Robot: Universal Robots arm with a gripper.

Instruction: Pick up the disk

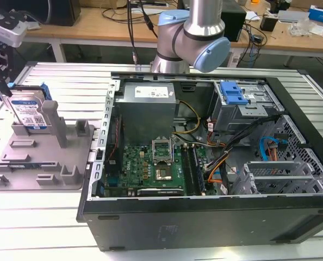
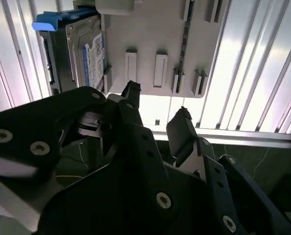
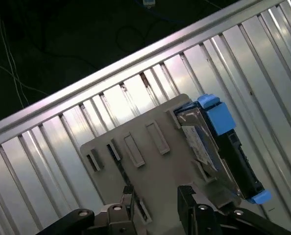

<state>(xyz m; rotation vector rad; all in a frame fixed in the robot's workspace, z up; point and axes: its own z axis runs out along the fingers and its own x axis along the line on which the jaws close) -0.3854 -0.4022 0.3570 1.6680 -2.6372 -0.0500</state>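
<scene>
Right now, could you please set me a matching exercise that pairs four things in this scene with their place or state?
Things:
1. the disk
2. the gripper
3. the fixture plate
4. the computer case

Places or states:
A. grey, lying flat on the slatted table
B. black, with its side open
C. open, holding nothing
D. standing on edge in the plate

Pairs: 1-D; 2-C; 3-A; 4-B
</scene>
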